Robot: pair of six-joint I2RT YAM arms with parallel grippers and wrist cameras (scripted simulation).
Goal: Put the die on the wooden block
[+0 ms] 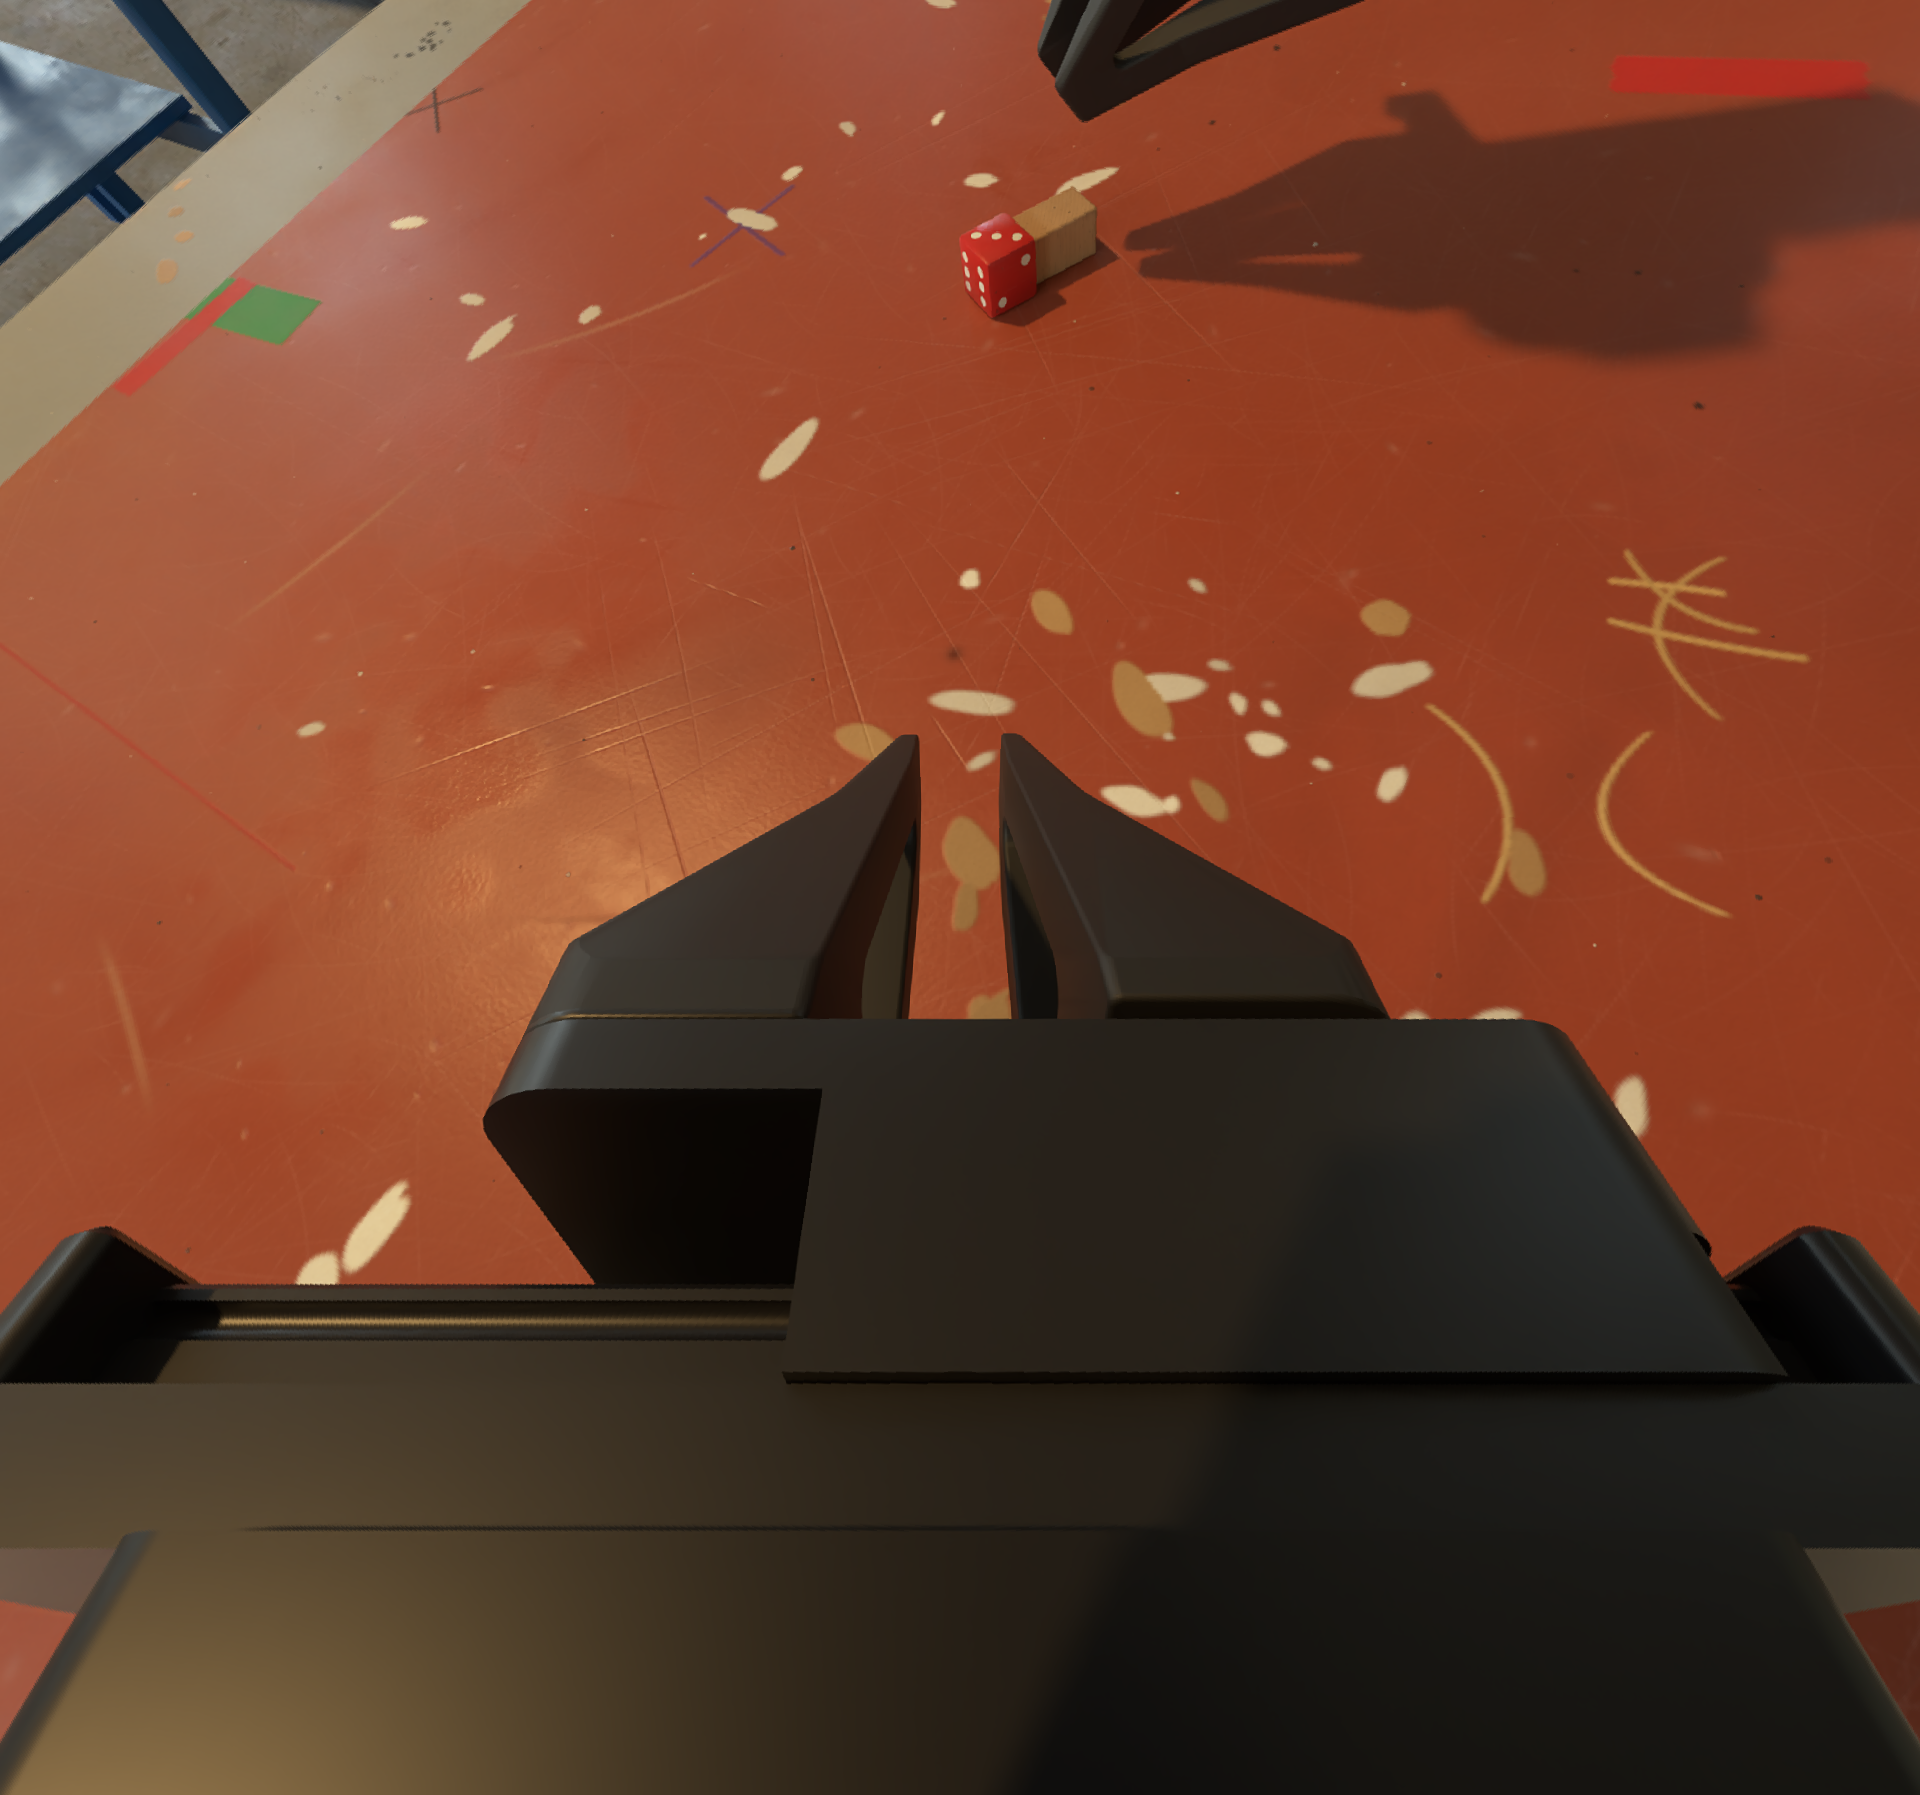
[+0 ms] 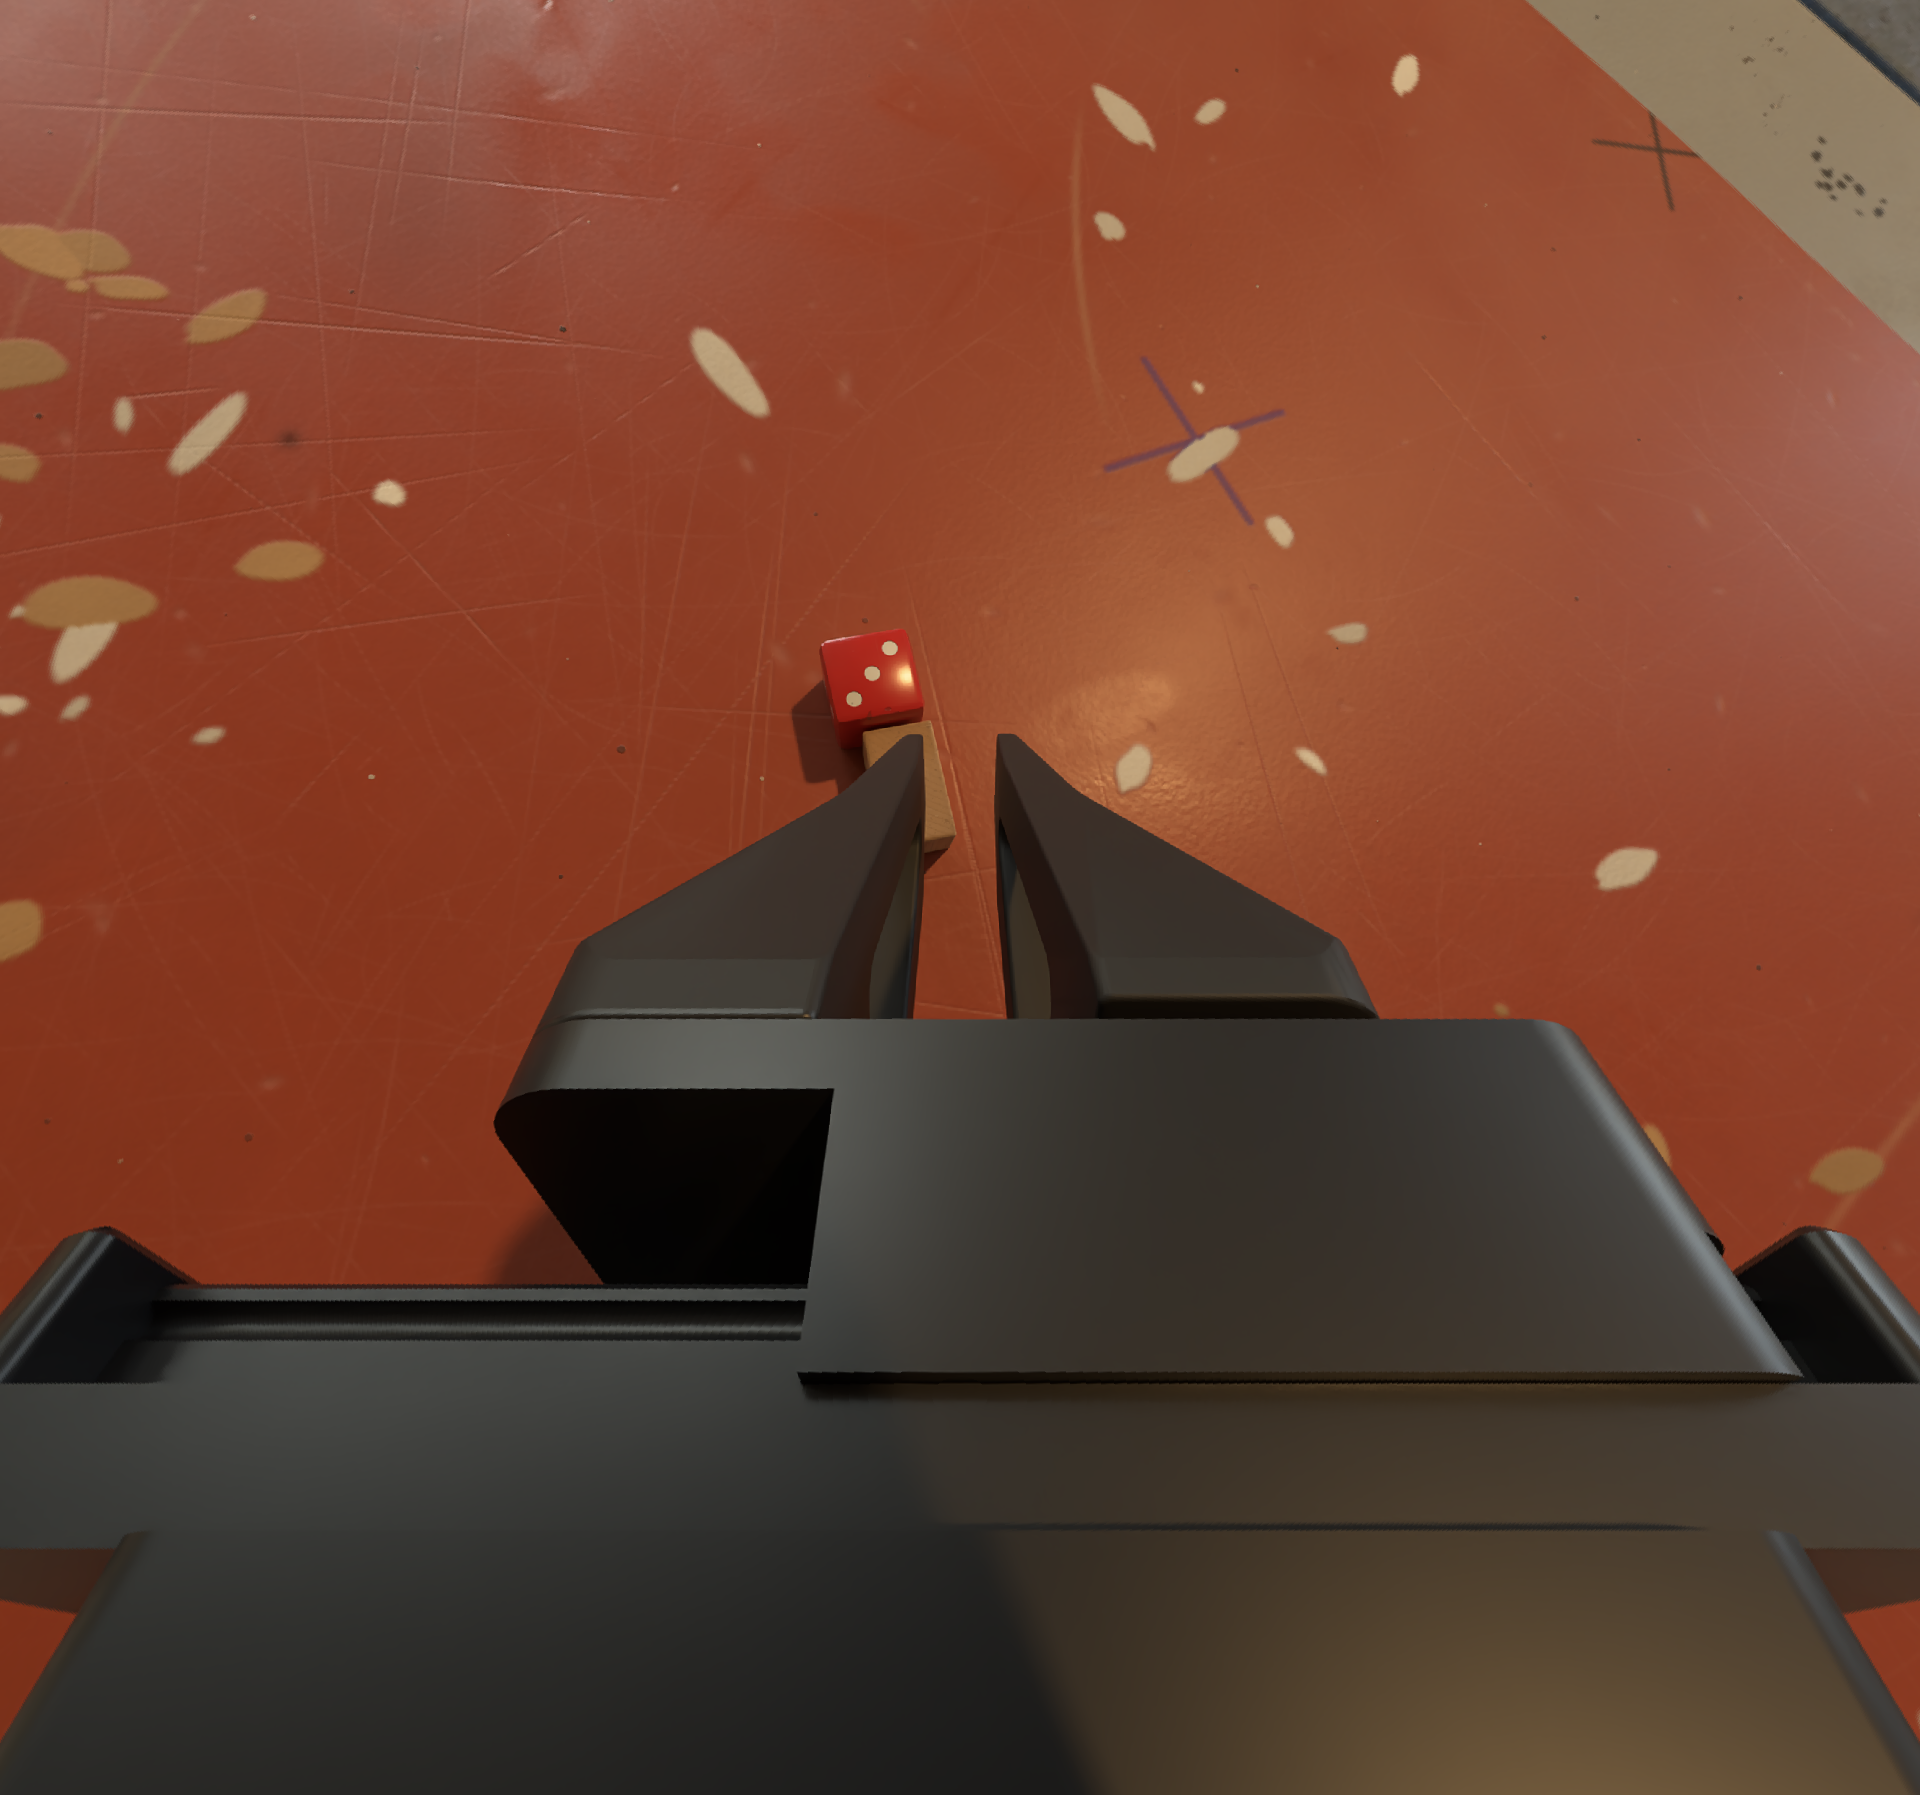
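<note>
A red die (image 1: 997, 265) with white pips sits on the red table, touching one end of a small wooden block (image 1: 1060, 233) that lies flat beside it. In the right wrist view the die (image 2: 871, 680) is just beyond the block (image 2: 935, 795), which my left finger partly hides. My right gripper (image 2: 958, 743) hovers above the block with its jaws nearly together and nothing between them. It also shows in the left wrist view (image 1: 1070, 72), above and beyond the two objects. My left gripper (image 1: 959, 743) is slightly open and empty, well short of the die.
The red table top (image 1: 520, 602) is scratched and speckled with pale paint spots. A tan border strip (image 1: 312, 114) runs along its far edge, with green tape (image 1: 265, 311) near it. Blue frame legs (image 1: 135, 10) stand beyond the edge.
</note>
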